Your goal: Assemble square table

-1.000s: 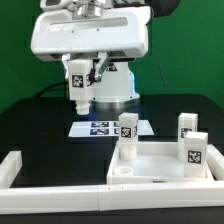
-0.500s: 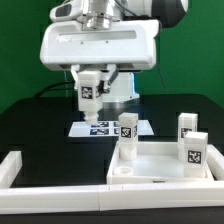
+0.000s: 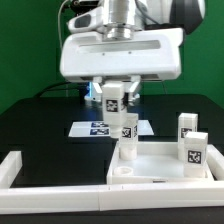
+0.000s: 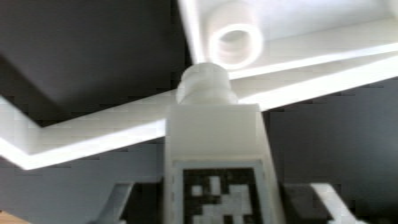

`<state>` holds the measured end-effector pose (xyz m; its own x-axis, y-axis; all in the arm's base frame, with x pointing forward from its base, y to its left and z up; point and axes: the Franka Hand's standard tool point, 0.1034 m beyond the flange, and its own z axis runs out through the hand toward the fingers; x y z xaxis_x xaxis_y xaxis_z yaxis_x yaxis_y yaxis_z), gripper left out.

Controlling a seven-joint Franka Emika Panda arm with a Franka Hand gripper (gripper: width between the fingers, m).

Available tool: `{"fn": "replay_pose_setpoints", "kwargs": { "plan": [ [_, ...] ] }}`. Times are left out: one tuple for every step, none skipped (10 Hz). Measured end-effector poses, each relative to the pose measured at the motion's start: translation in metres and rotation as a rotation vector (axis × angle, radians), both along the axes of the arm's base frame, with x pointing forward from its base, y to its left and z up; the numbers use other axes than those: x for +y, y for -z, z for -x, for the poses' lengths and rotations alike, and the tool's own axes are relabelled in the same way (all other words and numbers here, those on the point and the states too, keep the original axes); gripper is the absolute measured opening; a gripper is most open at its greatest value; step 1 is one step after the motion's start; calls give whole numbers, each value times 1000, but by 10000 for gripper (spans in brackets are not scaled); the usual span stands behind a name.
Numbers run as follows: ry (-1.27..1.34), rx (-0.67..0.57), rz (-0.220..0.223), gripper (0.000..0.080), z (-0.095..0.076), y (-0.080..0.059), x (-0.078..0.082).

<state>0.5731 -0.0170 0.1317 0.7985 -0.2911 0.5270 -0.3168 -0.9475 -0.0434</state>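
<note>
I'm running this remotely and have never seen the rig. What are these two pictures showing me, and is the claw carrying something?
The exterior view looks at a robot arm from off the arm. Its claw hangs above a black table, shut on a small white leg bearing a black-and-white tag.

Below lies the white square tabletop, a tray with a raised rim. Three more legs stand at its corners: one nearly under the carried leg, and two at the exterior view's right. Behind is the flat marker board, fixed rig equipment. A white barrier strip lies at the exterior view's left.

The wrist view looks down along the held leg toward a round corner socket.
</note>
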Motion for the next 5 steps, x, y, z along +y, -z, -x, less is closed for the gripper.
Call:
{"fn": "replay_pose_setpoints", "kwargs": {
  "plan": [
    [1, 1, 1, 287, 0, 1, -1],
    [0, 1, 0, 287, 0, 1, 0],
    [1, 2, 0, 287, 0, 1, 0],
    [-9, 6, 10, 287, 1, 2, -5],
    [-6, 12, 9, 287, 2, 5, -12]
  ]
}}
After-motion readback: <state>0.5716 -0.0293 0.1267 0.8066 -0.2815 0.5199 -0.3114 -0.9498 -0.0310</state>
